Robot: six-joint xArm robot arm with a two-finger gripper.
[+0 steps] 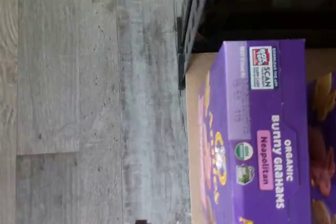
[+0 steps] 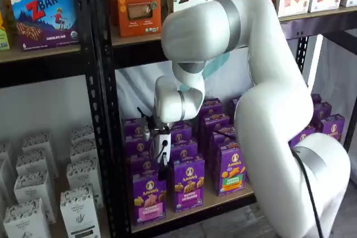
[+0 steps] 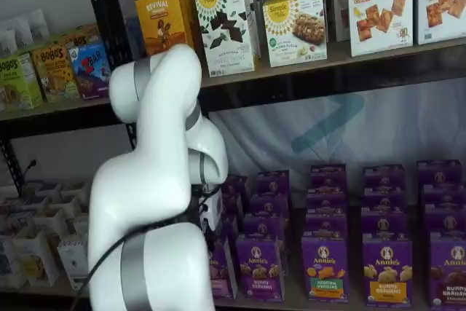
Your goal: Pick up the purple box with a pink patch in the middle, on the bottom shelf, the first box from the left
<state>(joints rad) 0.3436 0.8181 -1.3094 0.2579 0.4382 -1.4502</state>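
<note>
My hand (image 2: 162,166) is down beside the purple box (image 2: 148,196) at the bottom shelf's (image 2: 223,201) left front; finger state unclear. I'd centre over its top, descend straight, avoid the neighbouring carton (image 2: 188,185).

white arm (image 3: 156,202) fills left foreground, hiding front-left purple boxes; purple box (image 3: 220,267) partly visible beside it on bottom shelf (image 3: 320,302).
</note>
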